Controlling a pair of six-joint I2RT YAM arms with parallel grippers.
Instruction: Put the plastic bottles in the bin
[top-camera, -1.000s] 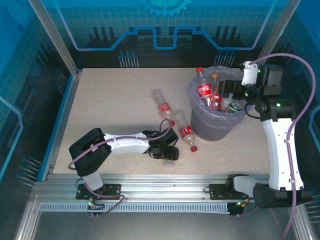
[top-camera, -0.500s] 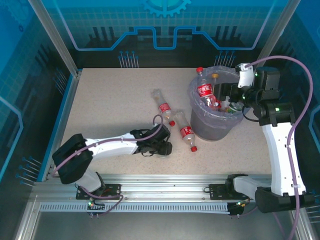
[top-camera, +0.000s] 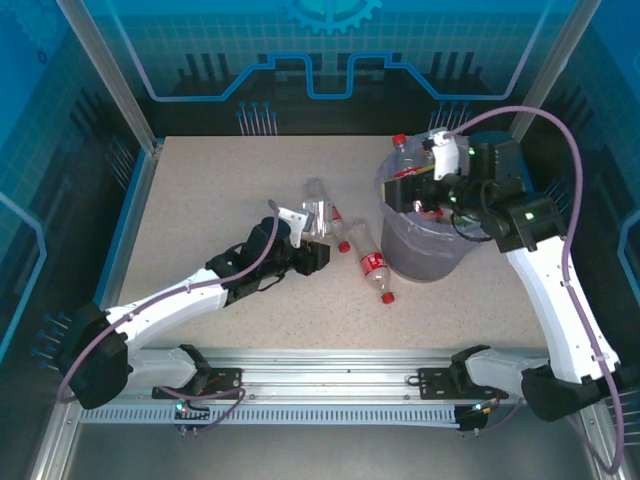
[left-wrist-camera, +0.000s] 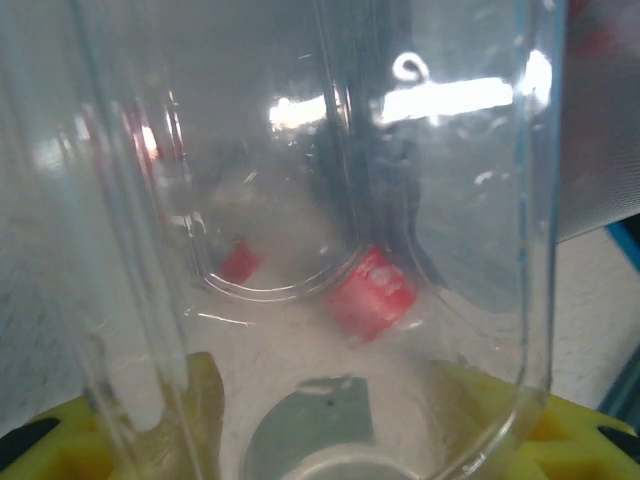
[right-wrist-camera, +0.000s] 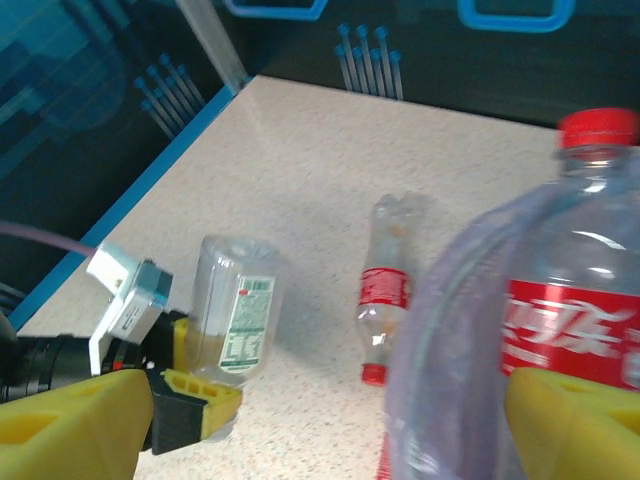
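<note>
Bottle held (right-wrist-camera: 235, 320): clear, with a white-green label, about upright over the bench (top-camera: 200, 200), left of the bin (top-camera: 430, 255).
Left gripper (right-wrist-camera: 200, 385): closed on its lower end.
Right gripper (right-wrist-camera: 325, 430): wide, empty, at the bin rim.
Red-label bottles (right-wrist-camera: 385, 300): lie between the held one and the bin.
Handling: probably light, thin, slippery. Take the body gently, or it may dent or slip.

Three bottles (top-camera: 318, 213) (top-camera: 371, 263) outside, one bin (top-camera: 428, 258)

Lavender bin (top-camera: 430, 262) upright, holding bottles (top-camera: 408, 182); two red-capped bottles (top-camera: 372, 263) lying beside; clear bottle (top-camera: 318, 212) further left.
</note>
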